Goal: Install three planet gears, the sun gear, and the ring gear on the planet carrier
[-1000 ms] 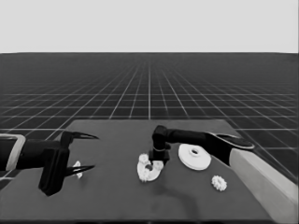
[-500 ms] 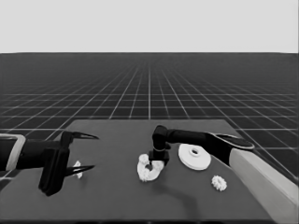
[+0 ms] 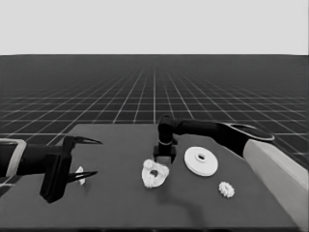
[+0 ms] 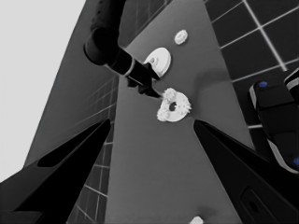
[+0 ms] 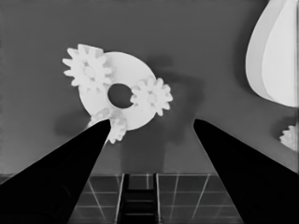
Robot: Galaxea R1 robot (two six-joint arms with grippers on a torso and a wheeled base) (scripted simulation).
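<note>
Right pincer (image 3: 164, 153) hangs over mid-tabletop (image 3: 120, 145), just behind the smaller round part (image 3: 154, 175); its fingers stand spread wide and grip nothing. Three small gears (image 5: 151, 97) sit on that part around its centre hole. The larger round part (image 3: 201, 161) lies just beside it, toward the right arm. A fourth gear (image 3: 226, 189) lies alone, nearer the front edge. Left pincer (image 3: 89, 157) waits over the tabletop's left end, fingers apart, a thin white piece (image 3: 80, 175) lying unheld beneath them.
</note>
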